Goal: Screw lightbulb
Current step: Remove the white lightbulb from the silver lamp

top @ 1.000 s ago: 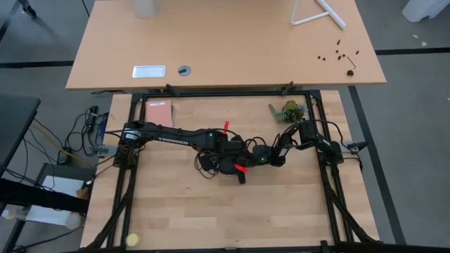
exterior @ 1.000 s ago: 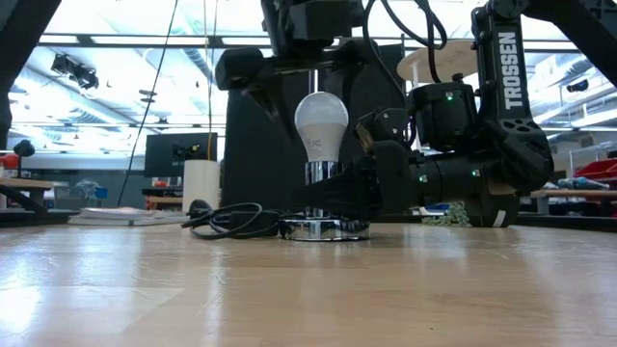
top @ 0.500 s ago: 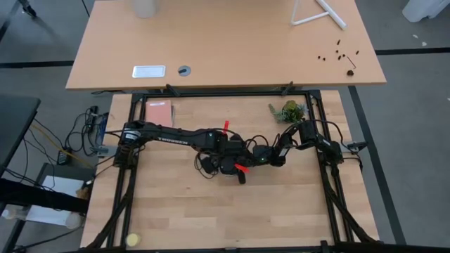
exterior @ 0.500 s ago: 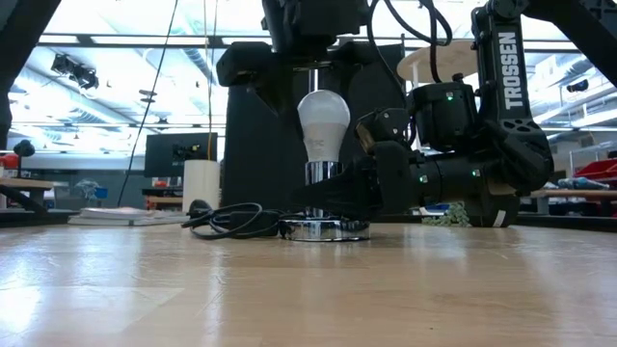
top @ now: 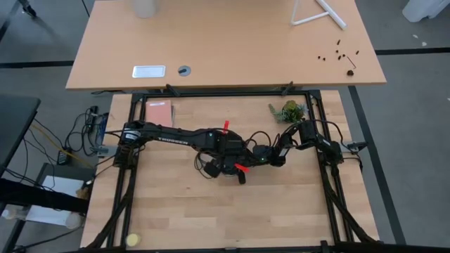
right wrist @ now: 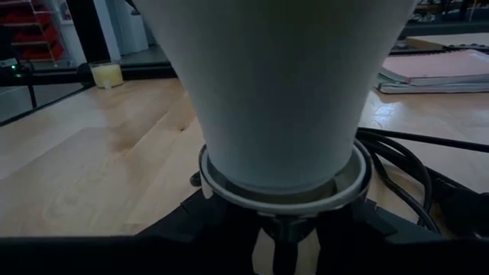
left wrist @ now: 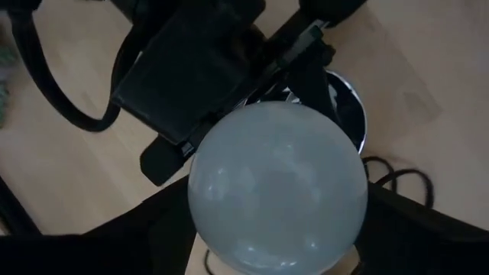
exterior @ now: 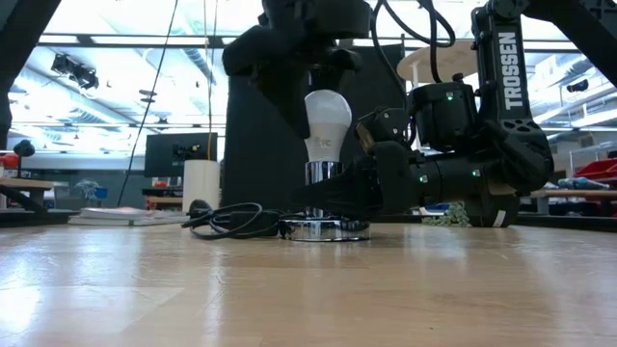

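Note:
The white lightbulb (exterior: 328, 125) stands upright with its screw end in the chrome neck of the round silvery socket (exterior: 323, 229), which rests on the table by its flat disc. My left gripper (exterior: 323, 82) comes down over the bulb's dome (left wrist: 275, 198) and is shut on it. My right gripper (exterior: 352, 188) lies low and level by the socket, shut on its neck. In the high view the left gripper (top: 227, 163) hides the bulb, and the right gripper (top: 246, 160) is beside it. My left gripper pinches the bulb's round dome between its two fingers (left wrist: 145, 229), one on each side of its widest part (left wrist: 200, 218). The fingers come from above, pointing down. The bulb stands upright in the socket. My right gripper pinches the socket's chrome neck (right wrist: 279, 229) just below the bulb's white collar (right wrist: 229, 187), between its two fingers (right wrist: 191, 225). It comes level from the table's right side. The socket's disc stays flat on the table.
The socket's thin black cord (exterior: 231, 220) lies in loops on the table left of the socket (top: 204, 165). A green plant-like thing (top: 290, 111) and a pink pad (top: 159, 112) lie at the far edge. A short glass of yellow stuff stands near left.
My left gripper has turned about its upright axis over the bulb. In the low view its fingers stood wide of the dome a second ago and now sit close against it. The bulb's top has shifted slightly toward the right arm. My right gripper has kept still.

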Available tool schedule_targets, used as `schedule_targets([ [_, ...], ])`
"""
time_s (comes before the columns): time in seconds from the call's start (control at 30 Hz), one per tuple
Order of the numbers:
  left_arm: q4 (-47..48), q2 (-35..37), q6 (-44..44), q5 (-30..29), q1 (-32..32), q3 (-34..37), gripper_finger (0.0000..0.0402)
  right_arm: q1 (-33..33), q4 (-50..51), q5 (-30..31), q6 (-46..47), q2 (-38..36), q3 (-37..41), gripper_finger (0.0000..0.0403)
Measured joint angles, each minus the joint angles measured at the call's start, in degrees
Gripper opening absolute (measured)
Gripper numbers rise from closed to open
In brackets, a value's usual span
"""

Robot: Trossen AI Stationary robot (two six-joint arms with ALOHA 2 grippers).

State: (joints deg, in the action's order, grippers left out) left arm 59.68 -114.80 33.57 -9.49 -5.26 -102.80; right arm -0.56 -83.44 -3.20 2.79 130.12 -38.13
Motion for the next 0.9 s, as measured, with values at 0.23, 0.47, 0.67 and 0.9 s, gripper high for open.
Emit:
schedule_targets([
  [0.23, -0.5, 0.0, -4.6, 1.7, 0.0, 0.0, 0.0316, 0.0, 0.0, 0.0, 0.0, 0.0, 0.0, 0.0179],
  [0.47, -0.5, 0.1, -7.9, 4.4, 0.1, 0.0, 0.0313, 0.0, 0.1, 0.0, -0.3, 0.0, 0.0, 0.018],
  [0.67, -0.6, 0.1, -15.7, 4.6, 0.1, 0.0, 0.0304, 0.0, 0.1, 0.0, -0.1, 0.0, 0.0, 0.018],
  [0.9, -1.2, -2.1, -28.7, 5.4, 0.1, -0.2, 0.0302, 0.0, 0.1, 0.0, -0.1, 0.0, 0.0, 0.018],
])
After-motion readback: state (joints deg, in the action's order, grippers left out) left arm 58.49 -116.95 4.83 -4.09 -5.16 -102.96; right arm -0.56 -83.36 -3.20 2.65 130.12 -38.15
